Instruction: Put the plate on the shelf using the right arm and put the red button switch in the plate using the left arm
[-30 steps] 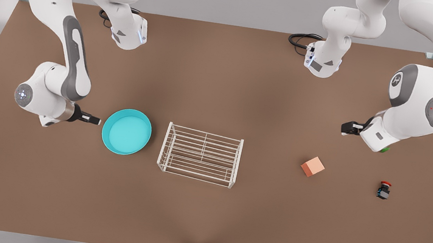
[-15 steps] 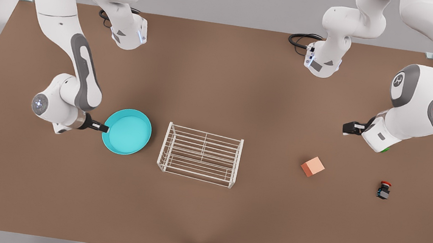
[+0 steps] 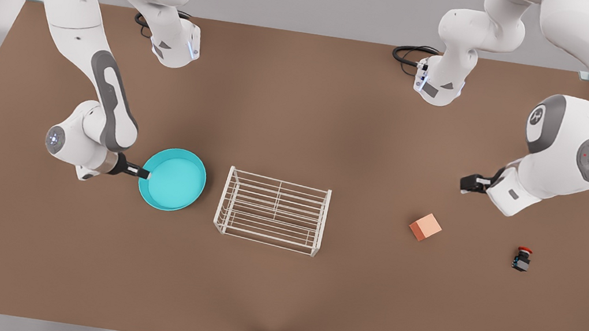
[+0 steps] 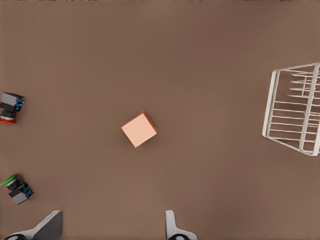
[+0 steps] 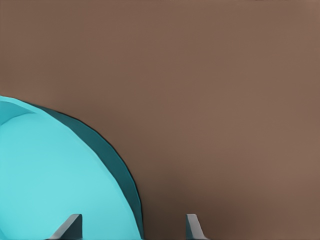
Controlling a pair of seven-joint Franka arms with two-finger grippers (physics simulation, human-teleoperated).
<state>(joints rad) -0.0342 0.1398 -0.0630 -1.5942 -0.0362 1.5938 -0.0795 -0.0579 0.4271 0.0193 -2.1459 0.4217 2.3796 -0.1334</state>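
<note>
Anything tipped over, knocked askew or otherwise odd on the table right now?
Nothing stands out. The plate lies flat beside the upright shelf, the right gripper straddles its rim, and the red button switch sits untouched near the waiting left gripper.

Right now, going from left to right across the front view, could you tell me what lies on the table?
Plate → shelf → orange cube → red button switch.
</note>
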